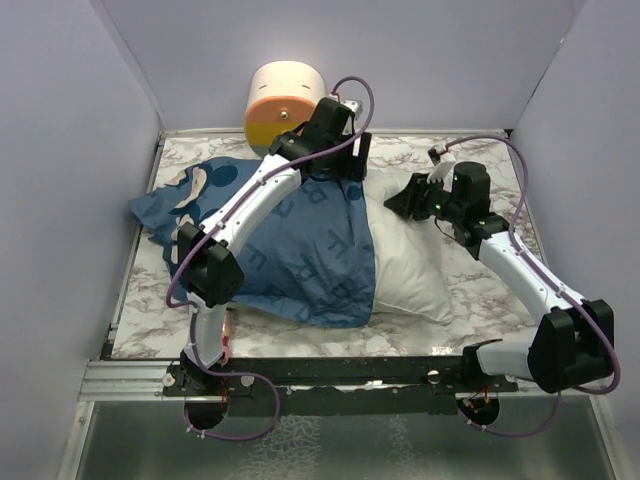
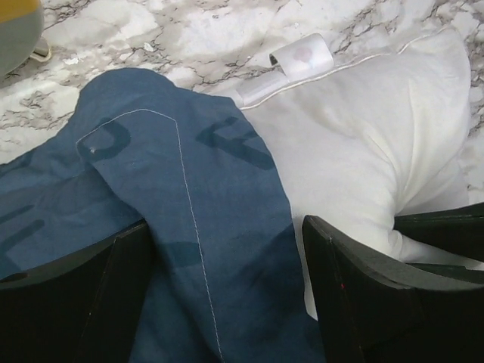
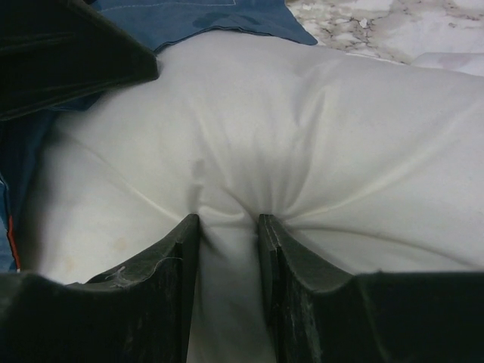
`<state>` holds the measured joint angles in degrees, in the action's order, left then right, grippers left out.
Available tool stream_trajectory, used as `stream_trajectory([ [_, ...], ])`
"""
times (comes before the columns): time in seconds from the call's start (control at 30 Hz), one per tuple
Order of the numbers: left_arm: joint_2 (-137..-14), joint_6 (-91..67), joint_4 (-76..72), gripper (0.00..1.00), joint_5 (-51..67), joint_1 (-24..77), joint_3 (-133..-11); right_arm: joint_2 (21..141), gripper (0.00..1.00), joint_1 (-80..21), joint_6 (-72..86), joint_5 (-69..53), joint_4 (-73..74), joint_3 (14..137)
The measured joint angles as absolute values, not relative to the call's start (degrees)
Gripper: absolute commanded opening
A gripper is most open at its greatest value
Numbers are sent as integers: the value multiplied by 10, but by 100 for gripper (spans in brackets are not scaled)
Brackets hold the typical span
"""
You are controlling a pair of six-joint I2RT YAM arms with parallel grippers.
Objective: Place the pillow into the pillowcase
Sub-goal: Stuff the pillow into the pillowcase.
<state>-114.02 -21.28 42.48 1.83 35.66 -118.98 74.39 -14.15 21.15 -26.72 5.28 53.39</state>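
Right wrist view shows the right gripper [image 3: 231, 257] drawn narrow on a pinched fold of the pillow [image 3: 318, 136], with creases radiating from between its fingers. That grip looks meant to steady the bare end and feed it toward the sack. Ahead of this gripper and to its left lies the blue hem of the pillowcase [image 3: 212, 11].

In the left wrist view the left gripper [image 2: 227, 295] stands wide, its fingers [image 2: 76, 295] astride the pillowcase's stitched edge. The cloth lies slack between them rather than pinched. The pillow's tag [image 2: 302, 57] sits beyond this gripper and to its right. I judge it is placed to take the hem and draw it over the pillow.

From above, the pillow is partly sheathed, its uncovered end held up above the tabletop [image 1: 330, 340] by the right gripper. Whether the left gripper touches the cloth is hard to tell from there.
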Motion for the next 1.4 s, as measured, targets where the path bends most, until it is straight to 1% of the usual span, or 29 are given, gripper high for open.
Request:
stream_trajectory([
  [0.07,-1140,-208,435,69,8,365,-1195,738,35,-142,212,-269,46,522],
  [0.1,-1140,-204,440,60,3,369,-1196,735,35,-142,212,-270,43,518],
  [0.17,-1140,-200,450,31,-5,373,-1196,728,35,-142,212,-273,39,509],
  [0.2,-1140,-199,455,19,-8,375,-1196,726,35,-142,212,-274,38,506],
  [0.23,-1140,-200,458,10,-9,375,-1196,724,35,-142,212,-275,37,504],
  [0.27,-1140,-201,461,7,-9,375,-1198,722,34,-142,212,-276,37,502],
  [0.43,-1140,-215,481,0,-4,374,-1239,716,30,-142,211,-281,36,496],
  [0.6,-1125,-264,455,0,40,368,-1256,716,9,-143,214,-296,29,492],
  [0.63,-1119,-277,443,0,53,367,-1251,716,6,-146,218,-300,25,491],
  [0.7,-1105,-305,416,0,80,367,-1233,716,3,-149,228,-305,18,490],
  [0.83,-1087,-352,375,0,123,370,-1212,716,1,-154,257,-314,-4,493],
  [1.13,-1087,-431,279,0,165,376,-1209,721,1,-181,312,-308,-70,534],
  [1.2,-1080,-444,240,0,172,378,-1190,718,2,-193,317,-302,-90,531],
  [1.23,-1074,-453,232,0,173,379,-1178,716,4,-197,317,-300,-96,527],
  [1.27,-1058,-455,210,0,175,382,-1146,713,10,-200,317,-297,-106,517],
  [1.3,-1041,-458,184,0,176,384,-1110,710,19,-201,316,-296,-109,508],
  [1.4,-955,-473,117,0,178,393,-950,693,38,-205,295,-299,-99,470],
])
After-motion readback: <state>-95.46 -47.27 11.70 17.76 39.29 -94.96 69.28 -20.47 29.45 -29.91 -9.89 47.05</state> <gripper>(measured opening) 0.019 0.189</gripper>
